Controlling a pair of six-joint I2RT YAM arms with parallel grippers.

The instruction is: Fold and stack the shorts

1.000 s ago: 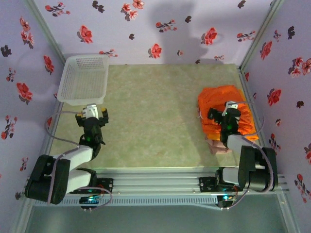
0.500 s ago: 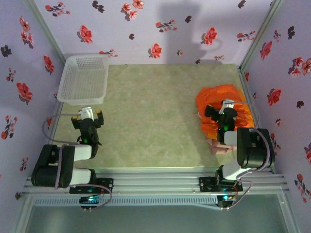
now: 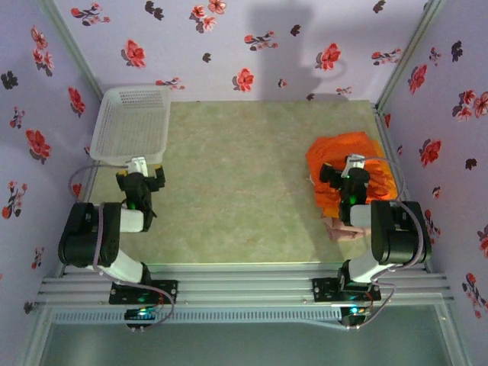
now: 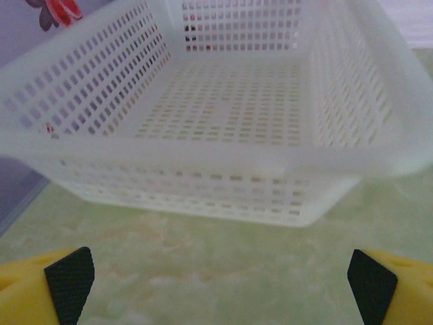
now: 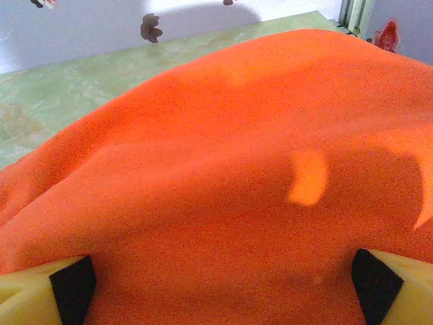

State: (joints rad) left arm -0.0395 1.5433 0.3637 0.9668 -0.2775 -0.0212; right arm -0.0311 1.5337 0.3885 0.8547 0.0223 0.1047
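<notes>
Orange shorts (image 3: 370,152) lie bunched against the table's right edge, with the pink-beige shorts (image 3: 339,231) peeking out at the pile's near side. The right gripper (image 3: 352,162) sits over the orange fabric, its 2 fingers spread wide. The left gripper (image 3: 139,169), also spread wide, faces the basket's (image 3: 107,130) near rim. Bare green table (image 3: 236,175) lies between.
</notes>
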